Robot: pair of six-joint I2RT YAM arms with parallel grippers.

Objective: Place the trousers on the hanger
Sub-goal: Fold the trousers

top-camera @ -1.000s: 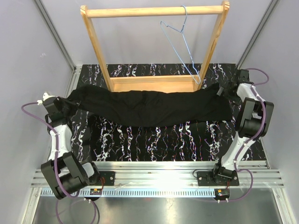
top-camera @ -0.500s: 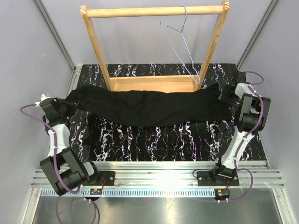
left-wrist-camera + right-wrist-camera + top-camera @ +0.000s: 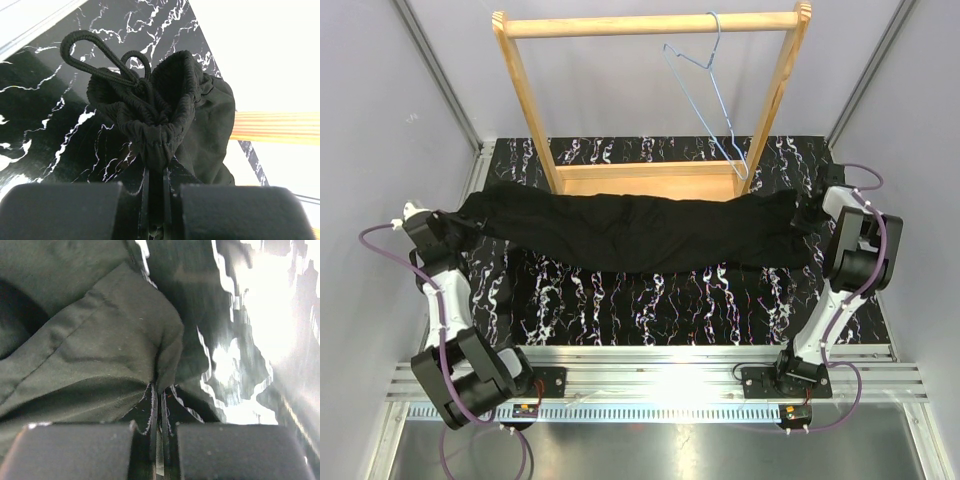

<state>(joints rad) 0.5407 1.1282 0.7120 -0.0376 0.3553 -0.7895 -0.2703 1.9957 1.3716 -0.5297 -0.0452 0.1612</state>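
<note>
The left fingers (image 3: 75,210) are pinching the gathered waistband (drawstring loops are showing), and the right fingers (image 3: 75,450) are pinching a hem. The trousers (image 3: 640,232) are stretching between them over the tabletop (image 3: 650,300). Behind, the hanger (image 3: 720,105) is hanging on the rack (image 3: 650,22).

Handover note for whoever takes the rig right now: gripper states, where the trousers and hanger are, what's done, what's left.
Left gripper: shut on the gathered drawstring waistband of the large floppy black fabric trousers.
Right gripper: shut on a fold of fabric at the opposite end.
Trousers: stretched between the two arms across the black marble-patterned table, in front of the light wooden rack.
Thin light-blue wire hanger: hooked on the rack's top bar, towards its right end, nothing on it.
Done: both ends gripped.
Left: lift the trousers and drape them over the hanger.
</note>
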